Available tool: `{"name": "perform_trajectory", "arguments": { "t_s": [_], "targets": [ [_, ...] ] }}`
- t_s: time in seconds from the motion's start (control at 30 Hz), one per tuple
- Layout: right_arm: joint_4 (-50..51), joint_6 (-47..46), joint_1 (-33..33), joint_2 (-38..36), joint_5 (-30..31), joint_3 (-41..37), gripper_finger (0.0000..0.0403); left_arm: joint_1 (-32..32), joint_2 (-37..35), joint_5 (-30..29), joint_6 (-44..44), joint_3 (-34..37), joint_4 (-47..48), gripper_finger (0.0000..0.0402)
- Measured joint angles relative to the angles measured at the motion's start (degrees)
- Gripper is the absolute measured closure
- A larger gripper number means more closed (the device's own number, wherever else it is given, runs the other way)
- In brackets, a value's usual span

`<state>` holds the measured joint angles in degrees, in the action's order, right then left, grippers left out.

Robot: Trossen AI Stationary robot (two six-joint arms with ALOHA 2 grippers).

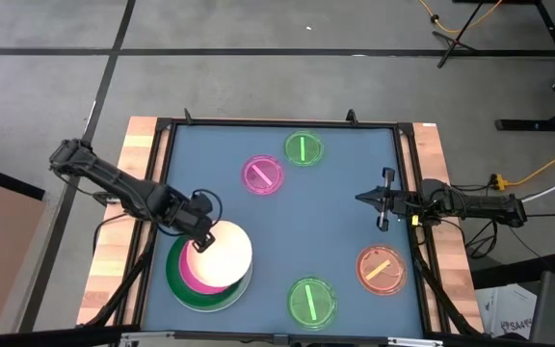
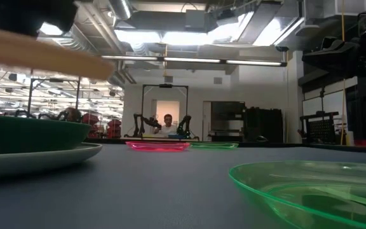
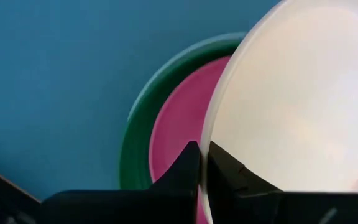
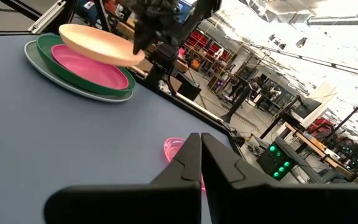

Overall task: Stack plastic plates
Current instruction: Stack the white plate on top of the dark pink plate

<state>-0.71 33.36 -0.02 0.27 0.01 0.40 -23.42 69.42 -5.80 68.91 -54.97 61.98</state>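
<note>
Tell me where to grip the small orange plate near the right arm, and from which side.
Pinch the rim. The small orange plate lies flat on the table, so only its thin raised edge gives the fingers something to close on. Come from its far side, toward the right gripper, which waits shut just beyond it; that edge looks unobstructed.

L arm reaches in from the table's left edge, elbow bent; left gripper [image 1: 198, 241] is low at the near-left, fingers [image 3: 188, 167] closed tight on a thin rim. R arm waits at the right side; right gripper [image 1: 366, 199] closed, pointing to centre.
</note>
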Motion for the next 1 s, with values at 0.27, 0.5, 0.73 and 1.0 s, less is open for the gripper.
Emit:
{"name": "perform_trajectory", "arguments": {
  "t_s": [0.27,0.5,0.73,1.0],
  "targets": [
    [0.0,0.0,0.0,0.0,0.0,0.0,0.0402,0.0,-1.7,4.1,1.5,8.9,-7.9,0.0396],
    [0.0,0.0,0.0,0.0,0.0,0.0,0.0402,0.0,-1.7,6.7,1.5,13.9,-10.2,0.0396],
    [0.0,0.0,0.0,0.0,0.0,0.0,0.0402,0.0,-1.7,8.0,2.7,16.9,-10.4,0.0396],
    [0.0,0.0,0.0,0.0,0.0,0.0,0.0402,0.0,-1.7,7.2,3.0,17.4,-10.6,0.0396]
  ]
}}
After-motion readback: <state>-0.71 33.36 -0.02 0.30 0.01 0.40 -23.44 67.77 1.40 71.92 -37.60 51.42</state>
